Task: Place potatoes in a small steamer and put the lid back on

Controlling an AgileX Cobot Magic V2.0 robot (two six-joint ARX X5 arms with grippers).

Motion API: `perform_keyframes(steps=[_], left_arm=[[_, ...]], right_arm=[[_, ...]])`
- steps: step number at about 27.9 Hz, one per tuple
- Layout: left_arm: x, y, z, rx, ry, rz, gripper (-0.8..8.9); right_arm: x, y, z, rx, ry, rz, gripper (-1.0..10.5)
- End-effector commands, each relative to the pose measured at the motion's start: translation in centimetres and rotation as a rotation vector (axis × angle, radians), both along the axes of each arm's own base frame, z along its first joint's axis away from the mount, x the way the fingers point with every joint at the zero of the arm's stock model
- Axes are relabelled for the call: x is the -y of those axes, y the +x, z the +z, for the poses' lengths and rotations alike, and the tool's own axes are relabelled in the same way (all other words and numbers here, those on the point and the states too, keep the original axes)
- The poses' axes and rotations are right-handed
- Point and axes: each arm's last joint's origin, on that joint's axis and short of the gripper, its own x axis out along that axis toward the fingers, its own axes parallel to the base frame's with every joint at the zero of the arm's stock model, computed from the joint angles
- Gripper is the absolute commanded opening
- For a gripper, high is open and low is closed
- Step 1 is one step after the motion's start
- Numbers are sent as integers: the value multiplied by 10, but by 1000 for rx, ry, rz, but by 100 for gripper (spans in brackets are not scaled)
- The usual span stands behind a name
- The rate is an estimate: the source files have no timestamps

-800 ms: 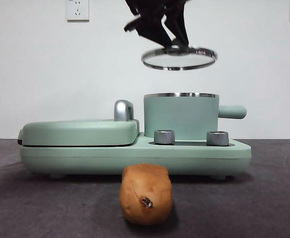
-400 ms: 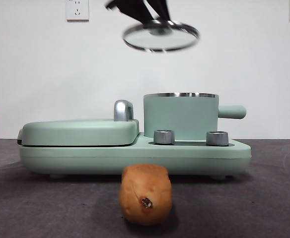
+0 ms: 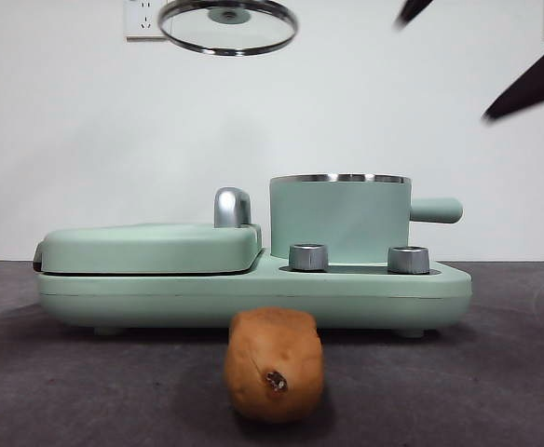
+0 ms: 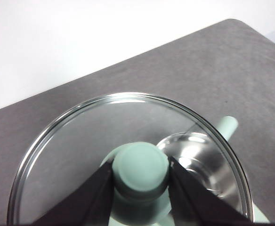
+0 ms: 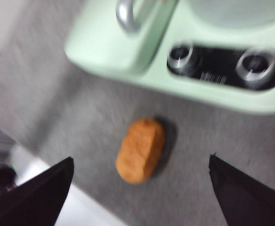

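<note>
Potato lies on the table below the right tool, jaws spread wide.

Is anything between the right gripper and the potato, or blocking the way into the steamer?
Nothing visible. The right gripper hangs open above the potato, which lies alone on the table. The steamer is open on top; the left gripper holds the lid high and off to the side.
</note>
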Motion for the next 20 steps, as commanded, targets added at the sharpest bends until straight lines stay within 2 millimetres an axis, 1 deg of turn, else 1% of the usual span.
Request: perform_keyframes(steps=[1,6,10,11,13,15,18,19,20], left_arm=[[-11,-8,21,75,-29,8,86],[-27,-8,25,72,-26,49,86],[-35,-5,24,64,-22,72,85],[-38,-4,24,63,-21,81,85],[-41,-3,24,63,-21,90,85],[-44,-1,24,63,-22,100,85],[-46,-1,24,61,-23,108,85],[-47,0,24,62,-23,110,85],[-47,0,24,62,-23,110,86]], right_arm=[[-27,7,-7,-57,-55,20,460],[-78,15,-28,-123,-206,82,460],[-112,22,-43,-172,-273,129,459],[-125,25,-50,-182,-314,138,459],[-141,31,-64,-220,-387,146,459],[-152,35,-79,-262,-448,156,459],[-158,38,-99,-304,-500,160,458],[-159,39,-104,-314,-513,161,442],[-160,39,-107,-317,-520,164,379]])
